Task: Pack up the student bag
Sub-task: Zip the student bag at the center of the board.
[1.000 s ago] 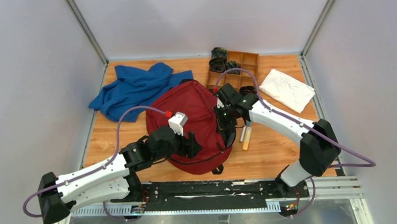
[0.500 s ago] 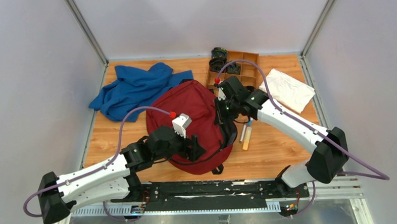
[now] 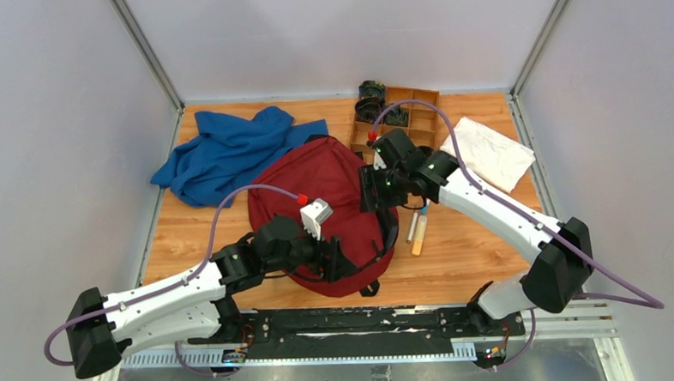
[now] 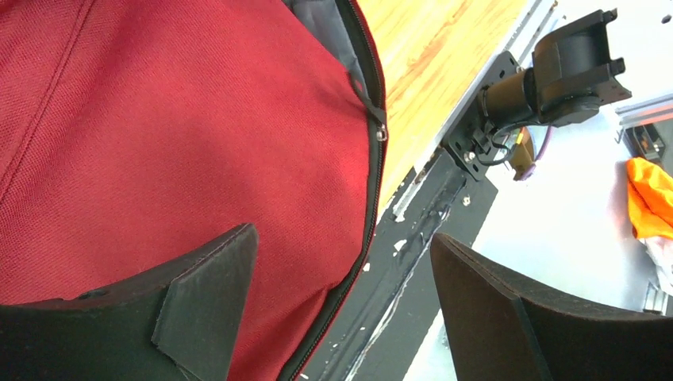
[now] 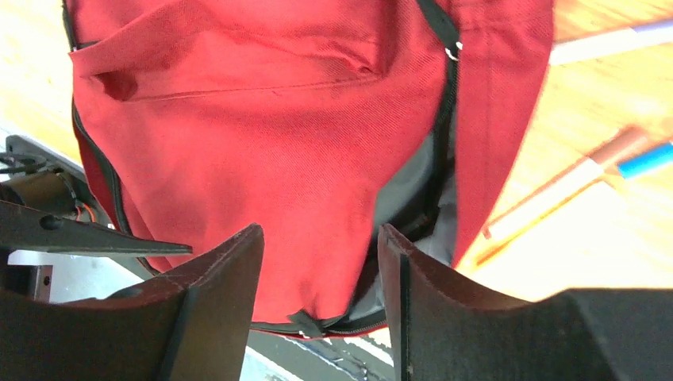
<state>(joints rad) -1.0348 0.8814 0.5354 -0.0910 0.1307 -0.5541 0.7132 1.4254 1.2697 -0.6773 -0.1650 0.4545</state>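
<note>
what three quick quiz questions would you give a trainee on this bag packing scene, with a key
1. True or false: the left gripper is shut on the student bag.
2. Where is the blue cloth? A: on the table, at its far left. B: inside the bag. C: in the right gripper.
3. In the right wrist view, what shows through the gap at the bag's zipper?
Key: 1 false, its jaws stand open over the bag. 2 A. 3 grey lining.
</note>
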